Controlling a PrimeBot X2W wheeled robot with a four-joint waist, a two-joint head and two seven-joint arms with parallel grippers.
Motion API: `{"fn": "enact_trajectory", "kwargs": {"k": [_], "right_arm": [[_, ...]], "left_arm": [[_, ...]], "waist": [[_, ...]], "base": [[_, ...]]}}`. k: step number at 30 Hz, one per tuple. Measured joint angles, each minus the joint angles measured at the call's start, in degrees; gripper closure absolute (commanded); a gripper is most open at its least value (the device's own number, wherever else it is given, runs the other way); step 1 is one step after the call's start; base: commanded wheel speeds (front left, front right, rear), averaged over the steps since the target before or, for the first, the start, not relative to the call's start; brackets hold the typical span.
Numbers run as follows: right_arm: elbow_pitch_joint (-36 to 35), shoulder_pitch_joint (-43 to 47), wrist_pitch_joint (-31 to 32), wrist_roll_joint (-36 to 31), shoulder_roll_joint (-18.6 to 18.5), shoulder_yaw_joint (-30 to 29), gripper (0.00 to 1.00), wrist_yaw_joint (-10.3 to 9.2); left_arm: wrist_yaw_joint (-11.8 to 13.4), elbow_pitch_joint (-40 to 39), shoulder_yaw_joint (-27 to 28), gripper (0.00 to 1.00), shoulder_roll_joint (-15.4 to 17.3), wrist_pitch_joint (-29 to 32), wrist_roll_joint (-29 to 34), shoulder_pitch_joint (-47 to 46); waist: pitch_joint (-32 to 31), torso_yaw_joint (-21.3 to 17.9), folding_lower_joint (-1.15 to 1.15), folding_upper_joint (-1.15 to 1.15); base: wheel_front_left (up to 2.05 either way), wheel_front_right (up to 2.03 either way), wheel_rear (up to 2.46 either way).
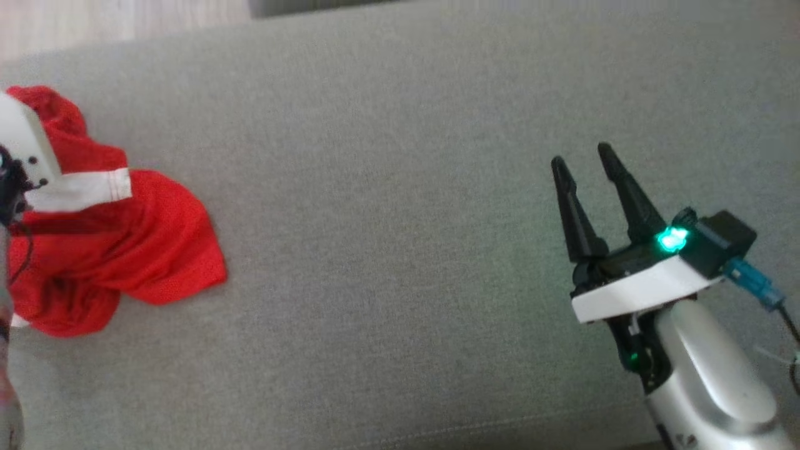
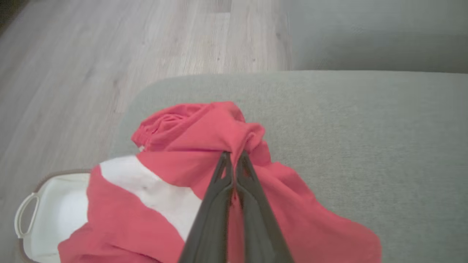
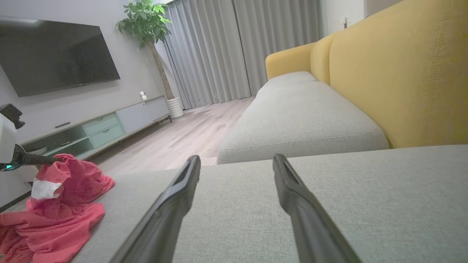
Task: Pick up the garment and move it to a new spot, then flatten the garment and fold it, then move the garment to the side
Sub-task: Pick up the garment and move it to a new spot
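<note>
From the head view, the red garment (image 1: 125,250) lies crumpled at the far left of the grey seat cushion (image 1: 400,187), with a white band (image 1: 81,187) across its upper part. The white wrist casing (image 1: 22,140) of the left arm sits over the garment's left side at the picture's edge; its fingers are hidden there. The right gripper (image 1: 581,156) hovers at the lower right, well apart from the garment, with bare cushion between them. Its two dark fingers stand spread with nothing between them.

In the left wrist view, the left gripper (image 2: 233,155) has its fingers pressed together, pinching a bunched fold of the garment (image 2: 204,135) right at the tips. Red cloth gathers up around the tips and spreads below on both sides of the fingers, the white band (image 2: 153,193) lying to their left. The garment rests near the rounded corner of the cushion (image 2: 365,128). Part of its lower left drapes past the cushion's edge, over a white basket (image 2: 51,215) with a loop handle that stands on the wooden floor (image 2: 109,54).

In the right wrist view, the right gripper (image 3: 237,158) is wide open and empty above the cushion (image 3: 365,190). The garment (image 3: 65,204) lies heaped far off to the lower left, where the left arm's dark fingers (image 3: 36,159) reach into its top. A yellow backrest (image 3: 402,73) rises on the right.
</note>
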Motion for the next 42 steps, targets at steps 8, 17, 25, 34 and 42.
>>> {"fn": "enact_trajectory", "kwargs": {"k": [8,17,25,34,42], "right_arm": [[0.8,3.78,0.0,-0.11,1.49,-1.29,0.0,0.0],[0.52,6.08,0.0,-1.1,2.67,-1.53,0.0,0.0],[0.21,6.09,0.0,-1.0,2.6,-2.05,0.0,0.0],[0.21,5.87,0.0,0.01,2.18,-1.26,0.0,0.0],[-0.21,5.86,0.0,0.0,0.33,-2.09,0.0,0.0]], "left_arm": [[-2.63,-7.99,-6.09,1.0,-3.08,-2.44,0.43,-2.52],[-3.1,-31.72,-14.71,1.0,-11.83,1.23,-7.26,1.47],[-1.04,-42.03,-19.6,1.0,-18.01,-0.43,-9.66,17.45],[0.52,-27.07,-21.61,0.0,-20.15,-24.71,-9.24,27.31],[2.8,-29.14,-22.29,0.0,-20.15,-31.92,-8.99,24.88]], "waist": [[-7.44,0.57,0.0,0.0],[-12.08,-2.11,0.0,0.0],[-10.73,-6.52,0.0,0.0],[-7.9,-9.16,0.0,0.0],[-8.85,-5.96,0.0,0.0]], "base": [[0.0,0.0,0.0],[0.0,0.0,0.0],[0.0,0.0,0.0],[0.0,0.0,0.0],[0.0,0.0,0.0]]}}
